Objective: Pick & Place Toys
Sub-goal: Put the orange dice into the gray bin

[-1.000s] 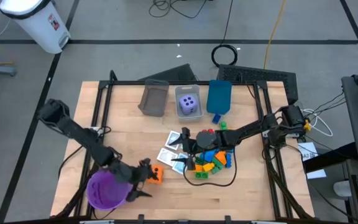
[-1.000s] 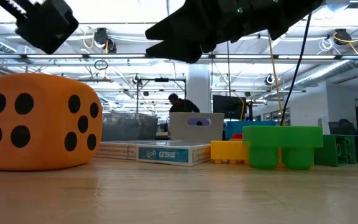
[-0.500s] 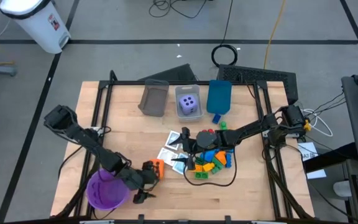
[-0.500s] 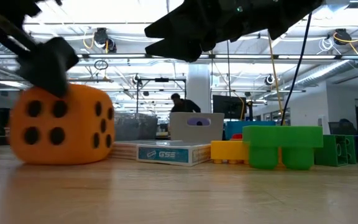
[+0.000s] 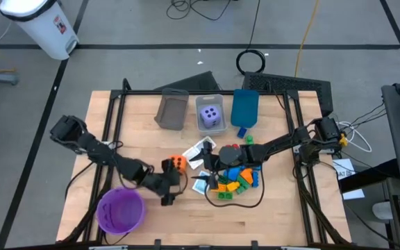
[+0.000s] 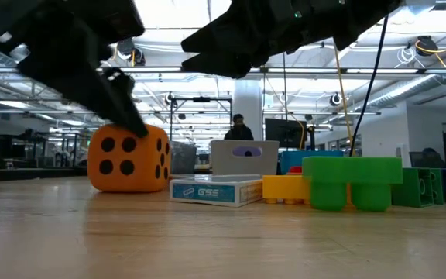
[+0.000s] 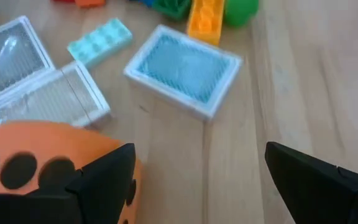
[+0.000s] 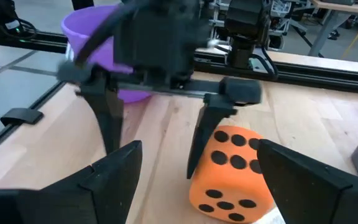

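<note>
orange die (image 5: 176,163) sits on the table (image 5: 276,215) just beside the white-and-teal cards (image 5: 198,152), with the left gripper (image 5: 170,187) spread wide and released next to it; one finger (image 7: 107,174) stands against the die's side and the other well clear, so nothing is grasped. the risk, as i judge it, is that the open gripper shoves the die on instead of closing round it, sending it into the cards or the pile of bricks (image 5: 235,180) and scattering them, or that a grasp taken off-centre lets the rounded foam die squirt out. the right gripper (image 5: 205,182) hangs open above the near edge of the bricks, close enough that the two arms could meet if the left one follows the die further. compared with a second ago, the die has travelled away from the purple bowl (image 5: 121,211) toward the cards, and the left arm has swung with it, off the bowl's rim.
</note>
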Controlling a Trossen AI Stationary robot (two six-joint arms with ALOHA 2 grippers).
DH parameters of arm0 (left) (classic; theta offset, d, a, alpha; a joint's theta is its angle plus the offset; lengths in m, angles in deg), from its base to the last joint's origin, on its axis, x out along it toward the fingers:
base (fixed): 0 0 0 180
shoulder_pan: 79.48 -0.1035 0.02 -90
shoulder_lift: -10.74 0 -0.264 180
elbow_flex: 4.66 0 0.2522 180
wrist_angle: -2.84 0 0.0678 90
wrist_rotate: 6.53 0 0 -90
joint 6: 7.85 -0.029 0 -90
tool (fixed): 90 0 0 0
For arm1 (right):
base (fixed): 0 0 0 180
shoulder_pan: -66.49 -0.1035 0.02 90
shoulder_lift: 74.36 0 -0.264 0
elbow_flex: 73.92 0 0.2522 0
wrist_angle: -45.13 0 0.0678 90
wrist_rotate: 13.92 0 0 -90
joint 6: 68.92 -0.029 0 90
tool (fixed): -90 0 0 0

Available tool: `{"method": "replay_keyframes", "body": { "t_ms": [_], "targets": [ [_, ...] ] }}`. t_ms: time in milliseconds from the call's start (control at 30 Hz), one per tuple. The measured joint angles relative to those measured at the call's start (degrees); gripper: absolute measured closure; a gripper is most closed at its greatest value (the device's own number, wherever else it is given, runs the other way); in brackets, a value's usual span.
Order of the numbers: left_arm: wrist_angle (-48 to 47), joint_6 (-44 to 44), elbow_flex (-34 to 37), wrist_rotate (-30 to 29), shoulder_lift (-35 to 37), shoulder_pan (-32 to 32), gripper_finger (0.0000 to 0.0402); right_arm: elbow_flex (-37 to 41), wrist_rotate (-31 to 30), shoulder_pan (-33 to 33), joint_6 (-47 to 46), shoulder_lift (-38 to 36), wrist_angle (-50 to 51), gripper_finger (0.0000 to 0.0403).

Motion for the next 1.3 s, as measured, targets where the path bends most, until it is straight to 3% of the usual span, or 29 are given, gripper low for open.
{"method": "replay_keyframes", "body": {
  "t_ms": [200, 433, 633, 833, 1033, 1167, 1300],
  "targets": [
    [-2.36, -1.06, -0.20, 5.60, 7.08, -3.83, 0.0034, 0.00, -0.09, 0.55, 0.37, 0.00, 2.22, 0.0090],
    [-13.74, -0.89, 2.52, 0.05, 15.74, -3.52, 0.0034, 0.02, -1.66, 0.53, 1.01, 0.00, 5.34, 0.0090],
    [-8.74, 3.12, 10.22, -0.16, 16.83, -5.04, 0.0034, 0.02, -5.71, 1.09, -3.94, 3.96, 4.36, 0.0088],
    [1.04, 1.90, 16.49, -3.39, 17.77, -3.79, 0.0034, 0.04, -7.19, 2.70, -1.91, 9.23, 2.82, 0.0072],
    [-0.35, 2.41, 17.37, -4.76, 20.55, -3.09, 0.0034, 0.02, -5.88, 4.72, -7.09, 12.29, -0.85, 0.0065],
    [-1.58, 2.69, 17.57, -4.76, 23.53, -2.64, 0.0034, 0.02, -1.59, 5.42, -7.81, 13.80, -6.04, 0.0065],
    [-0.99, 2.34, 17.48, -5.04, 26.43, -2.88, 0.0034, 0.02, -1.13, 5.39, -7.28, 14.34, -7.16, 0.0064]
  ]
}}
